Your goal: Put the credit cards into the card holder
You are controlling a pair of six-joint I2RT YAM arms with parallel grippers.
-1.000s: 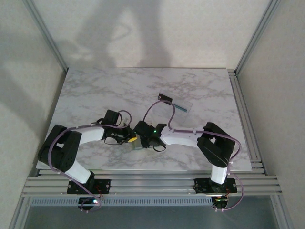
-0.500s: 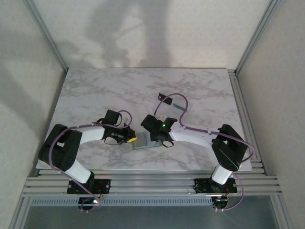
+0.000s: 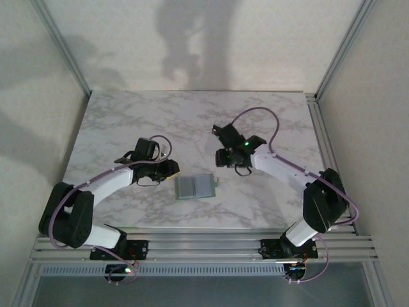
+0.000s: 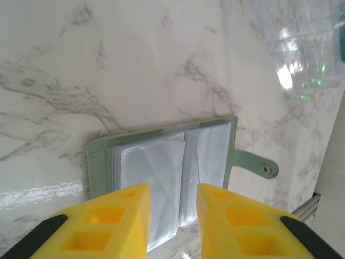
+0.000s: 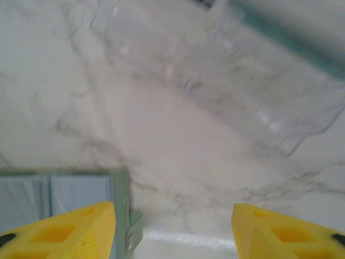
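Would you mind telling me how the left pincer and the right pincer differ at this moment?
The left pincer has its jaws narrowly parted; the right pincer has them wide apart. The left pincer hangs over the open card holder; the right pincer hangs over the marble tabletop, facing a clear plastic case. Both have yellow fingers and hold nothing.

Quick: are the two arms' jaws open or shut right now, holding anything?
Left gripper: jaws open, holding nothing.
Right gripper: jaws wide open, holding nothing.
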